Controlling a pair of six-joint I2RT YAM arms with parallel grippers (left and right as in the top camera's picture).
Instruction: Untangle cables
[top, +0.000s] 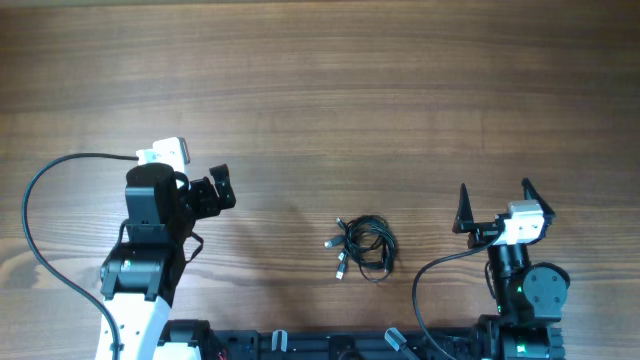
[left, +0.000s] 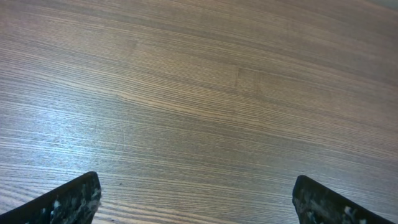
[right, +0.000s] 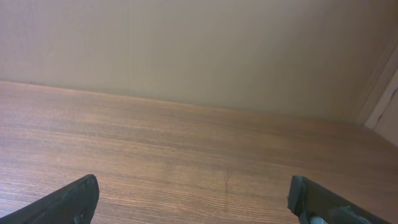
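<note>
While the cables (top: 363, 247) lie bunched by the worktop's robot-side edge, the left gripper (top: 222, 189) and right gripper (top: 495, 192) both gape, released. Neither touches them.

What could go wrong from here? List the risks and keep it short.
1. The cables lie in one tight clump. A pinch may catch several strands and lift the whole knot, perhaps tightening it.
2. Neither wrist view shows the clump, only the table and, in the right one, the wall behind it. So the left gripper and right gripper, both open, would approach guided by the overhead view alone.
3. The right arm's thick cable loops close by and could snag.
</note>
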